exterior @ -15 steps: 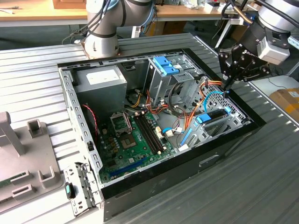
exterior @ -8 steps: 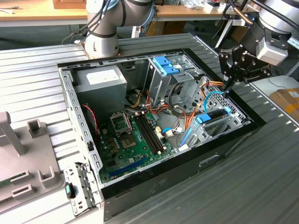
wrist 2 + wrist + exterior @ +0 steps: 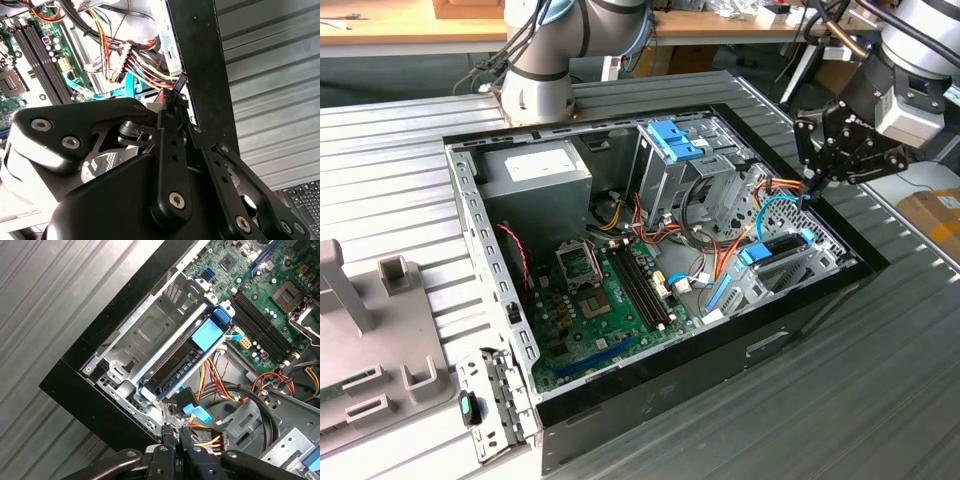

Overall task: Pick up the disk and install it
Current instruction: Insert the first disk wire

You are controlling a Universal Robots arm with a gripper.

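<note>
- Well inward of the gripper (image 3: 810, 190), toward the exterior view's left: green circuit board (image 3: 610, 300)
- Just below and inward of it: disk (image 3: 782, 248), on edge in its metal bay (image 3: 145, 335), blue frame around it, seemingly seated already
- Jaws pinched narrow, gripping a small black cable connector, close above the black case rim (image 3: 85, 400)
- Likely trouble: snagging the loose cables (image 3: 202, 375) beside the gripper, or knocking the rim, for want of room
- In the first wrist view, the disk's whole length; in the exterior view instead, the gripper's height over it
</note>
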